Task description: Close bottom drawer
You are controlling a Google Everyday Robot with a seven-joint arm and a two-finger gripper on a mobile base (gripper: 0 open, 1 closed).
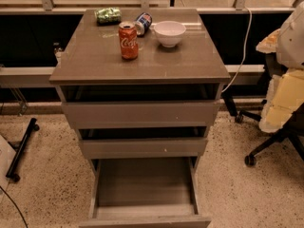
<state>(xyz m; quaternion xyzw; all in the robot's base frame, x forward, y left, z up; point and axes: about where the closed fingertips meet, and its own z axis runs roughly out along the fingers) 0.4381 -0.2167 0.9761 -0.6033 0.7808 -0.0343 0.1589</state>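
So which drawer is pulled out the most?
The bottom drawer, lowest of three: pulled far out, showing its grey inside. The middle drawer and top drawer are barely open. The gripper is in view at the right edge.

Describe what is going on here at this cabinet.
Nothing in view is being handled right now. The bottom drawer stands pulled far out, not yet closed, while the middle drawer and top drawer sit only slightly open. A red cola can and a white bowl stand on the cabinet top. The robot's gripper is at the right edge of the camera's view.
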